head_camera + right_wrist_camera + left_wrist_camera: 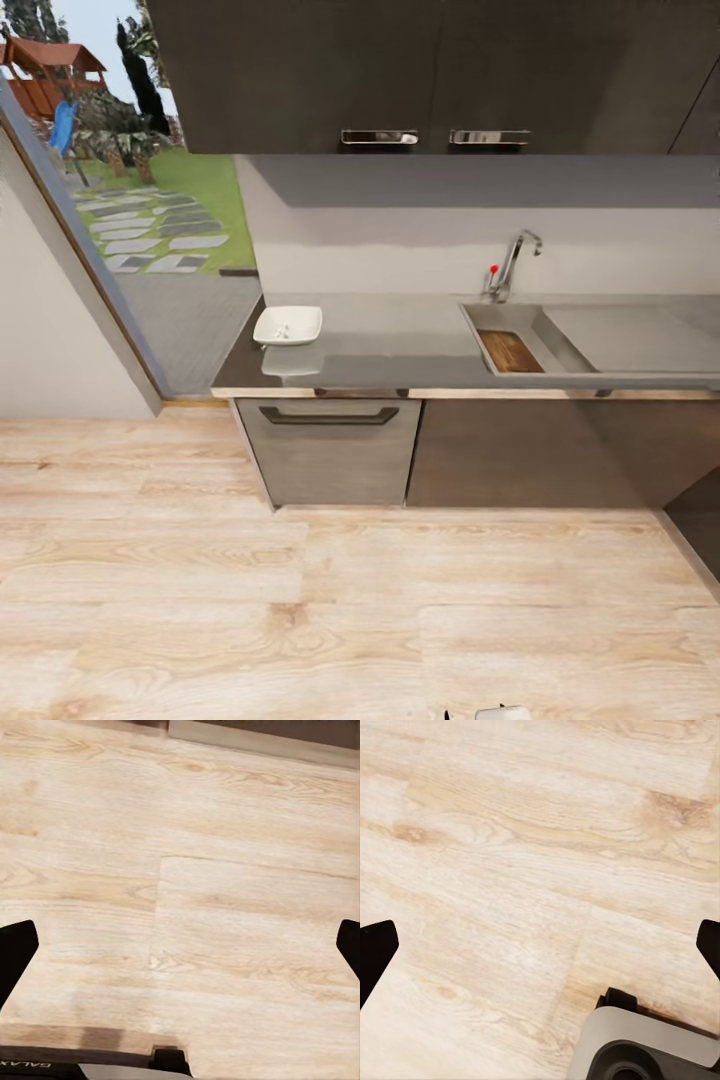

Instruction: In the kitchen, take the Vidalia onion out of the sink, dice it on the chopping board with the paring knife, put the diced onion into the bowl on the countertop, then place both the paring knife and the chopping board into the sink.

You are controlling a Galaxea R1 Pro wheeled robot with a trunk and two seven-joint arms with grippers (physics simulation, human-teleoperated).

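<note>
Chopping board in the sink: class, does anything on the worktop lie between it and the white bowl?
Nothing visible does. The chopping board lies in the sink; the bowl sits near the countertop end by the window, with bare grey worktop between them.

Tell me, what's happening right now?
Both grippers open, empty, over wood floor. Chopping board lies in sink; bowl on countertop. Nothing blocking.

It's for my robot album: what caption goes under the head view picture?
A white bowl on the grey countertop, and the chopping board in the sink.
</note>
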